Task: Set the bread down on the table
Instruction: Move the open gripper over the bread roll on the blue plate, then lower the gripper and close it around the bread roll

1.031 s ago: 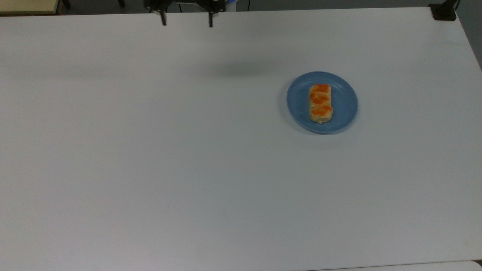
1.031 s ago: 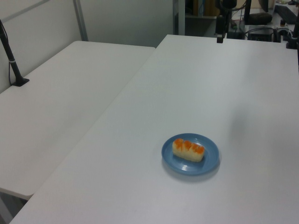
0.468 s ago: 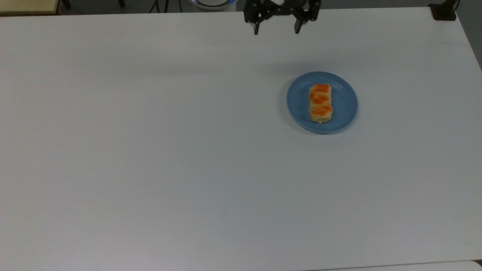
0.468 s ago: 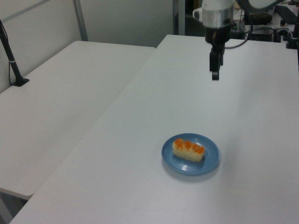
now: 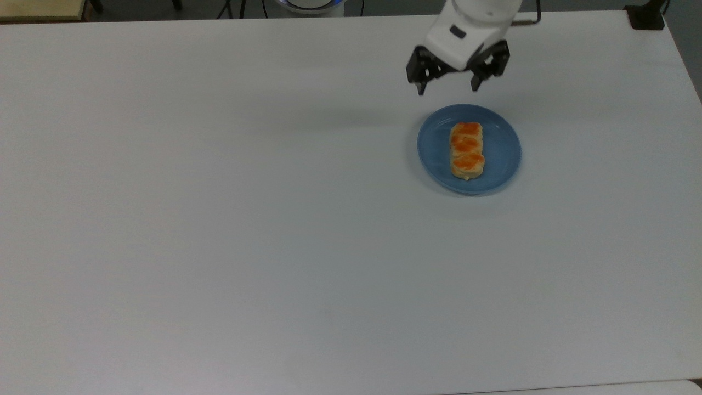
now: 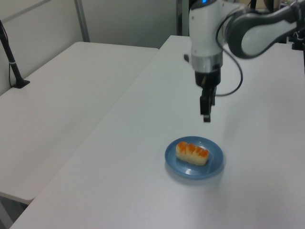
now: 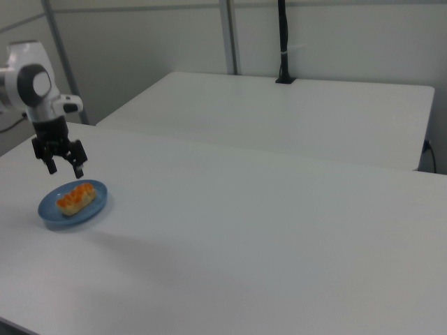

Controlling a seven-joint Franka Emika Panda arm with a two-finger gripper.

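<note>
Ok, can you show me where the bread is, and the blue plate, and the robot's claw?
bread (image 5: 467, 150): top view, on its middle orange bump.
blue plate (image 5: 502, 151): top view, on the bare part beside the bread.
gripper (image 5: 448, 88): top view, midway between its open fingertips.

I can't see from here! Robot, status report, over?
Gripper open, above plate's far edge. Bread on plate, untouched. Table free around it, nothing blocking.

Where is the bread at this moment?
The bread lies on the blue plate, toward the top view's right, just below the open gripper.
</note>
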